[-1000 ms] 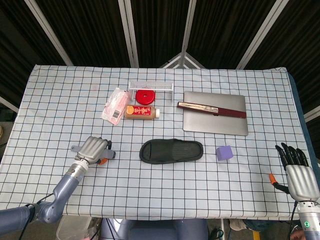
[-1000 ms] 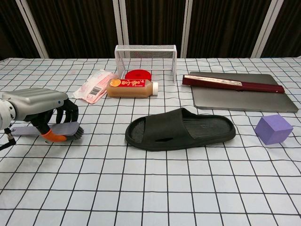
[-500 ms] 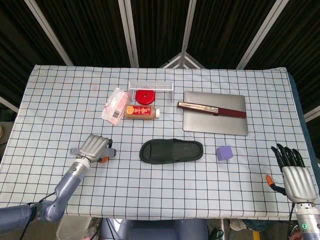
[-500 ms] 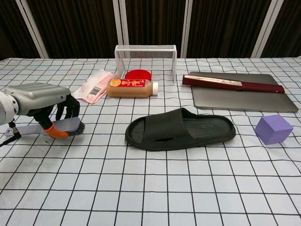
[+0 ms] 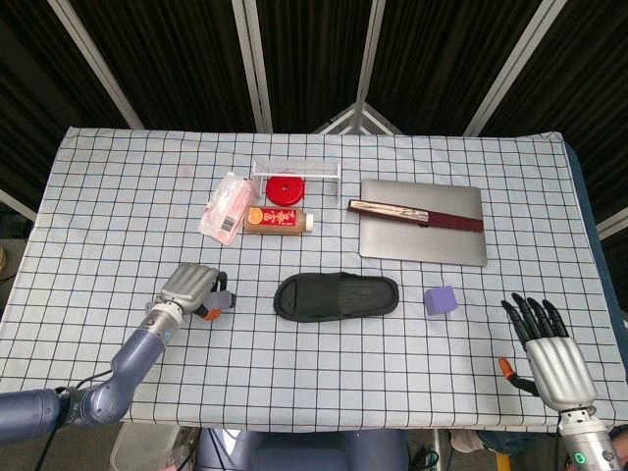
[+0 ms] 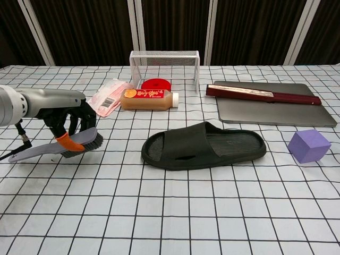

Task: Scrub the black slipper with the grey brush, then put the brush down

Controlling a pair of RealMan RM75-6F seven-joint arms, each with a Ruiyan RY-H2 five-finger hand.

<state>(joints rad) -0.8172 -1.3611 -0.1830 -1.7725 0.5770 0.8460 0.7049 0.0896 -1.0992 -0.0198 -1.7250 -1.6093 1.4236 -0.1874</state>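
Left hand fingers curled around grey brush, now lifted, bristle end tilted up toward black slipper; a second ago it lay flat. Pick-up looks done; scrubbing not begun. Slipper mid-table, well apart from brush. Right hand has moved inward, fingers spread, apparently empty, though seen from behind only.

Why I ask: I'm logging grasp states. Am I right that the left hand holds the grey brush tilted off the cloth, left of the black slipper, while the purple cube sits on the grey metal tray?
Not quite. The small purple cube sits on the checked cloth, in front of the flat grey metal tray, as the chest view shows. The rest holds: the left hand holds the grey plastic brush tilted, left of the black rubber slipper.
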